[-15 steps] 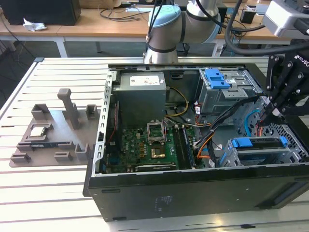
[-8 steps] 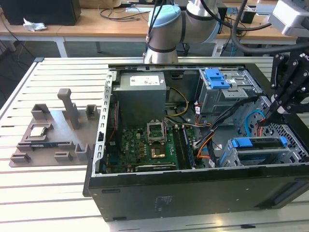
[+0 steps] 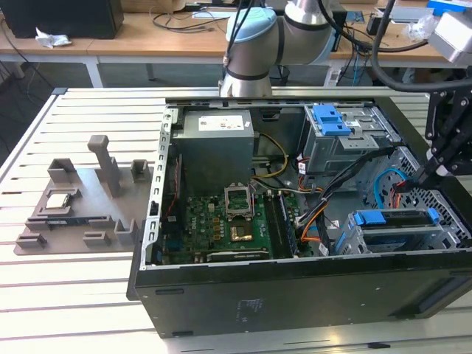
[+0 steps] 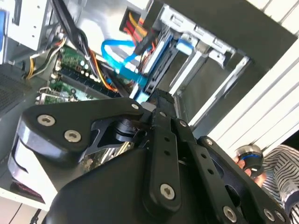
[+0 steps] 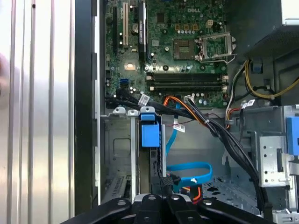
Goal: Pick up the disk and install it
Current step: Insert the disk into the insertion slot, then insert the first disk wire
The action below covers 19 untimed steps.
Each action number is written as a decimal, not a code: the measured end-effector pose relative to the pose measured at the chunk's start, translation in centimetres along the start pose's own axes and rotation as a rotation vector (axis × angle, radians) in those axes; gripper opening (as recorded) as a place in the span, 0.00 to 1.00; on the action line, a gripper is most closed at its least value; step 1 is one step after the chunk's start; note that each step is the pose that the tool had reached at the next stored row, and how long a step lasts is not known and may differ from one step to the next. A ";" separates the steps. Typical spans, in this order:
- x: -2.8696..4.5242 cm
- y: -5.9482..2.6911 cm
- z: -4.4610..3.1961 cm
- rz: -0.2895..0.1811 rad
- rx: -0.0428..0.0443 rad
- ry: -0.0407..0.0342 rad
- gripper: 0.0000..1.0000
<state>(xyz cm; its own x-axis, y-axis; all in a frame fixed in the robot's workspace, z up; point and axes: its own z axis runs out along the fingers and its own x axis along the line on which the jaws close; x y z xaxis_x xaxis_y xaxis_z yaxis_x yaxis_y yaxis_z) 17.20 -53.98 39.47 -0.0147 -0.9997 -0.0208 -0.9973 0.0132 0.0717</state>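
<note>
The disk (image 5: 150, 134), a flat drive in a blue plastic carrier rail, stands on edge in a slot of the grey sheet-metal drive cage (image 5: 117, 140). It lies directly ahead of the gripper (image 5: 161, 199). In the exterior view its blue rail (image 3: 391, 218) runs along the top of the same cage, just below the gripper (image 3: 435, 168).

Gripper state: you cannot tell from these views how far the fingers are apart, nor whether they have hold of the carrier. The black linkage hides the tips. Treat the grasp as unconfirmed.

Judged from its position, the disk is in the cage. Whether it is fully seated cannot be seen.

Hazards from this position:

1. Cable snag. A looped light-blue flat data cable (image 5: 189, 171) lies just beside the gripper, with red and orange leads close to it. Lateral travel of the gripper may catch the loop and strain its connector.
2. Harness contact. A thick black cable bundle (image 5: 224, 137) crosses the chassis beyond the blue cable. A wide retreat may drag it.
3. Skewed seating. If the carrier is pressed off its axis, the rail may bind against the cage walls.
4. Board damage. The green motherboard (image 5: 182, 56) lies beyond the cage, ahead of the gripper. Overtravel along the slot would bring the gripper towards it.
5. Person nearby. A striped sleeve (image 4: 282, 168) is near the gripper, outside the chassis wall. Verify clearance before commanding any motion.
</note>
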 end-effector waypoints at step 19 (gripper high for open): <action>-0.66 -1.30 0.73 0.001 -0.0020 0.0078 0.36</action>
<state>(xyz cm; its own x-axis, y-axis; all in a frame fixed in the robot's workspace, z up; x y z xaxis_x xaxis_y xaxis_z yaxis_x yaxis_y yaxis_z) 18.45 -53.32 38.66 -0.0147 -0.9998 -0.0130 -0.9972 0.0137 0.0737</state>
